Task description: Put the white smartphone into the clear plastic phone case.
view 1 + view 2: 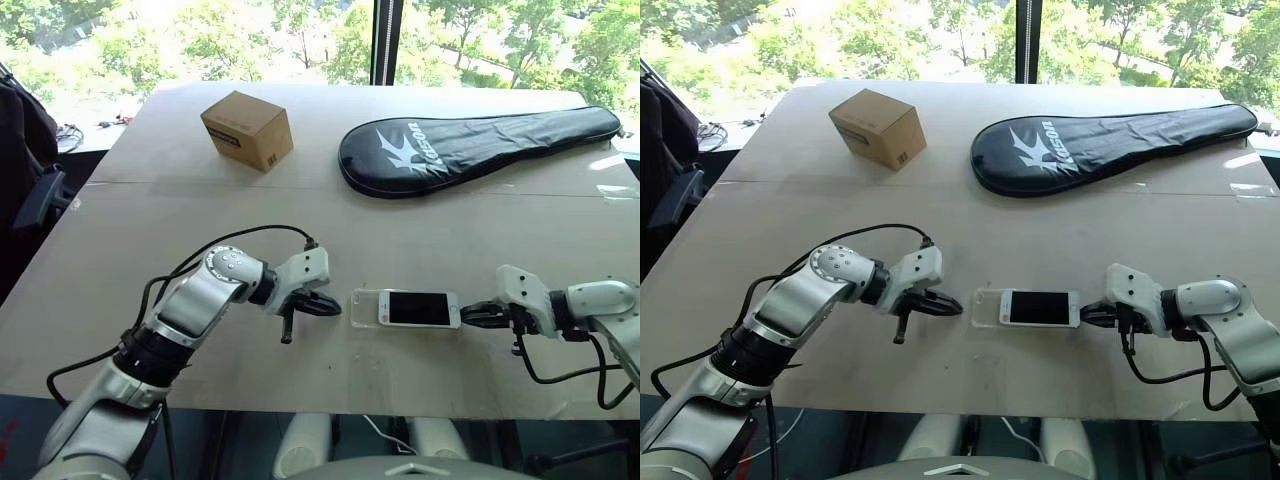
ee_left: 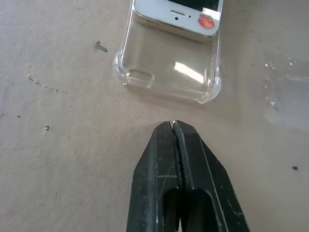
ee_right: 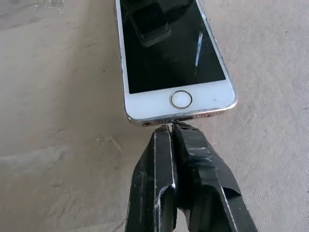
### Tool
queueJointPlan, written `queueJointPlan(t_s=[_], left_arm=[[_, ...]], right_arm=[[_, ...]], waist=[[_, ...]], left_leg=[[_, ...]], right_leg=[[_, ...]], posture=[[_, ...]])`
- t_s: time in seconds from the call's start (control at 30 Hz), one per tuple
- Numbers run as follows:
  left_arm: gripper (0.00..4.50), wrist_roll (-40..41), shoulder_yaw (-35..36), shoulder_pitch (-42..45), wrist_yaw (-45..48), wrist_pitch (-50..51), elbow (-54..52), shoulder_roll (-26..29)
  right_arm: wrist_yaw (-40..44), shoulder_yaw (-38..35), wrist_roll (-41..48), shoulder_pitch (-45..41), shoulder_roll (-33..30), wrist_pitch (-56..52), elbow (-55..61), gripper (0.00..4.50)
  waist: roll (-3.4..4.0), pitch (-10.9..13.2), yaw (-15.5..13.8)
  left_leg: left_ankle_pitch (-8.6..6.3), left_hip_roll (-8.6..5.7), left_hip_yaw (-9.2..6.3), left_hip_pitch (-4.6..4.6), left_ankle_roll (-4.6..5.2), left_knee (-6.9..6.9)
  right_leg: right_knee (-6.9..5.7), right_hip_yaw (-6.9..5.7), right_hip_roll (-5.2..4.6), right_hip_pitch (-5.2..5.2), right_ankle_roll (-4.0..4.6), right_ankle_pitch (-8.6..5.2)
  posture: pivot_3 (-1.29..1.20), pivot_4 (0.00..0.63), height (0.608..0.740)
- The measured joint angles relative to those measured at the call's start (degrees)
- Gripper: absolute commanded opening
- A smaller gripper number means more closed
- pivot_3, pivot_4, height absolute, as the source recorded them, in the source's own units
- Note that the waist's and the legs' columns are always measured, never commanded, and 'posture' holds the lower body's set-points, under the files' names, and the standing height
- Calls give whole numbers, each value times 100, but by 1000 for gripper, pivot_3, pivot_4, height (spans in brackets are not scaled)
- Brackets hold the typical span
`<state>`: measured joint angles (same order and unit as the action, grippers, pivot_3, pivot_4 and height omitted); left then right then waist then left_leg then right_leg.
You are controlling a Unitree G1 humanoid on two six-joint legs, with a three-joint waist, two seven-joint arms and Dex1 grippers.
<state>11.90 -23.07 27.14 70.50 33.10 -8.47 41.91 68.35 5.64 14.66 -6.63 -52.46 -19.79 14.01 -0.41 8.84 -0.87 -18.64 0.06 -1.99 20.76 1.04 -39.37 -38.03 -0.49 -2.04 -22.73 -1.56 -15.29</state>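
The left gripper [image 1: 325, 304] is closed with nothing between its fingers, its tips pointing at the open end of the clear plastic phone case [image 1: 366, 308] and stopping just short of it. The right gripper [image 1: 475, 314] is likewise pressed shut and holds nothing; in the right wrist view its tips [image 3: 171, 128] sit against the bottom edge of the white smartphone [image 3: 171, 58], right below the home button.

The tabletop [image 1: 150, 230] is a broad tan surface. Its largest object is the long black racket cover [image 1: 470, 148], lying flat towards the far right with a white bird emblem on it. The brown cardboard box [image 1: 247, 129] stands at the far left of centre, well apart from the cover.

Near the front edge, between the two grippers, the case lies flat with its hollow side up. The smartphone lies screen up, partly inside it: the end with the earpiece rests over the case floor, while the home-button end juts out towards the right gripper. In the left wrist view the bare part of the case [image 2: 166, 72] is see-through down to the tabletop, with its camera cutout near one corner, and a small red sticker [image 2: 206, 21] sits on the phone's white bezel.
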Motion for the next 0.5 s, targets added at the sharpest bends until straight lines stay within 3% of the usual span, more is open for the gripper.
queueJointPlan(t_s=[0.2, 0.5], left_arm=[[0, -219, -109, 22, -157, -321, 141, -535], [0, -332, -91, -5, -144, -445, 147, -573]], right_arm=[[-105, 235, -54, -71, 82, -186, 368, 123], [-373, 696, -678, -491, 225, -370, 424, 123]], waist=[[0, 0, 3], [-1, -3, 15]], left_leg=[[0, -1, -1, 0, 0, -2], [0, -1, 0, -5, -1, -2]], right_leg=[[-1, -1, -1, 0, 0, 0], [-4, 1, 1, 1, 0, 0]], posture=[[0, 150, 740], [0, 150, 740]])
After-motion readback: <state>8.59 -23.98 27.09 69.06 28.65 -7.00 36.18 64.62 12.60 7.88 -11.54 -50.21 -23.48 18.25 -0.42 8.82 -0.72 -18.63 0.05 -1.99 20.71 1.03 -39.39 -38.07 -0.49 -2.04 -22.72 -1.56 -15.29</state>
